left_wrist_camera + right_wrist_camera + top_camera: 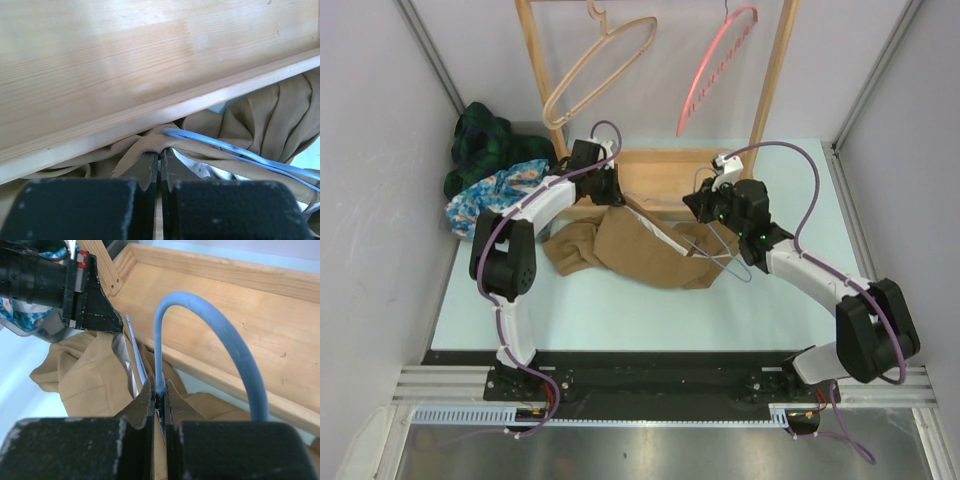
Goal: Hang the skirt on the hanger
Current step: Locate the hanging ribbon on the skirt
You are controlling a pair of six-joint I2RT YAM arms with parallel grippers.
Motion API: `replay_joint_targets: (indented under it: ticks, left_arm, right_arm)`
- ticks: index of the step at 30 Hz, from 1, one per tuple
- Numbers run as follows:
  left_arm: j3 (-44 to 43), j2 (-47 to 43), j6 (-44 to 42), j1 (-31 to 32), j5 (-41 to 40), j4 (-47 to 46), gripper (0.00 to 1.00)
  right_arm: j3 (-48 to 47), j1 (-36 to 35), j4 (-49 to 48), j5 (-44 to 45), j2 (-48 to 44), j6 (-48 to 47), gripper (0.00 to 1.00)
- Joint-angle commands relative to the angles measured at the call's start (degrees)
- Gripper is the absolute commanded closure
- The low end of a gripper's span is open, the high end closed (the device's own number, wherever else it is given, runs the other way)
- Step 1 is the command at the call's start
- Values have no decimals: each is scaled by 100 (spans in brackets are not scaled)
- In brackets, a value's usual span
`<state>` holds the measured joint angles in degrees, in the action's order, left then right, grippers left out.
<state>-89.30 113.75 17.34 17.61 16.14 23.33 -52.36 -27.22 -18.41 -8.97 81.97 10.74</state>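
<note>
Left gripper (160, 159) pinching skirt (620, 250) waistband beside rack base (125, 75). Right gripper (160, 390) clamped on blue hanger (159, 345) neck. Skirt heaped on table (770, 300). I'd hold waistband taut, feed hanger in slowly, avoid snag.

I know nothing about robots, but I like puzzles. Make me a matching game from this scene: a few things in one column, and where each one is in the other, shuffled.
Things
1. tan skirt
2. blue hanger
3. pink hanger
4. floral cloth

Places
A. hanging on the wooden rack
B. pinched in the left gripper
C. heaped at the back left corner of the table
D. hook clamped in the right gripper

Pairs: 1-B, 2-D, 3-A, 4-C
</note>
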Motion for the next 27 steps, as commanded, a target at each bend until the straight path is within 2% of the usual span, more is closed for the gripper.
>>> replay_joint_targets:
  ticks: [1,3,10,18,25,26,27]
  left_arm:
    - [17,-178,-214,-135,-138,-277,100]
    - [158,-222,-214,-143,-94,-277,100]
    - [369,-345,-179,-143,-226,-347,100]
    - [395,-625,-337,-152,-103,-303,100]
    - [1133,-1302,-416,-152,-23,-522,100]
    - [1186,-1381,-407,-152,-49,-523,95]
    - [1230,-1452,-398,-152,-111,-531,86]
  right_arm:
    - [243,24,119,165,-612,-46,100]
    - [401,33,-30,360,-823,-37,100]
    - [498,77,-4,19,-1069,-151,100]
    - [577,77,611,325,-1026,-582,100]
    - [753,59,673,458,-841,-644,100]
    - [788,42,664,475,-841,-644,100]
    - [806,33,620,467,-832,-635,100]
